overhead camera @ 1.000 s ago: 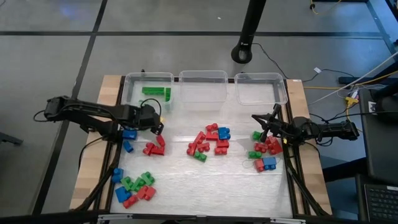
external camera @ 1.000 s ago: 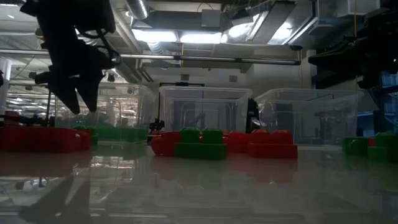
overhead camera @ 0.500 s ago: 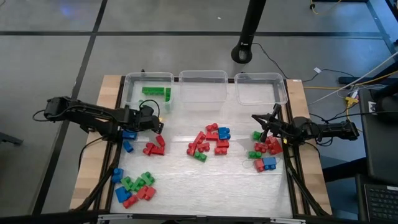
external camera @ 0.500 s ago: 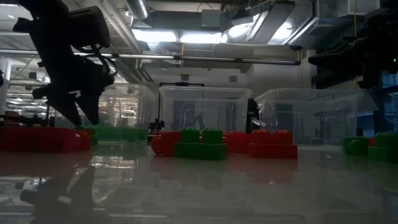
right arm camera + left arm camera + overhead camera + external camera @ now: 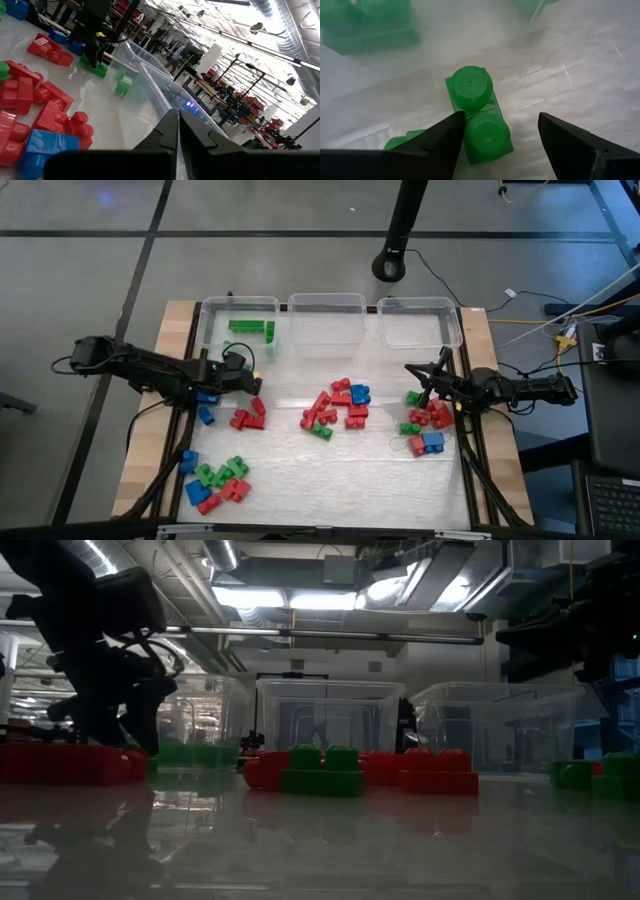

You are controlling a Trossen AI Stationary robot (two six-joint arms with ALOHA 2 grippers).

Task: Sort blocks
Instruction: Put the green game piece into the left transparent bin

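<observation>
Left pincer: jaws apart, empty, low over a green brick on the counter, just in front of the left bin.
Step in hand: judged, closing on that green brick.
Doing it well: straddle the brick's narrow sides, drop until the fingers flank its body, not its studs, then squeeze.
Risk: a second green piece by one finger may get nudged.
Blocks: loose clusters across the counter in front of the bins.
Right pincer: shut, empty, waiting above the right-hand cluster.
</observation>
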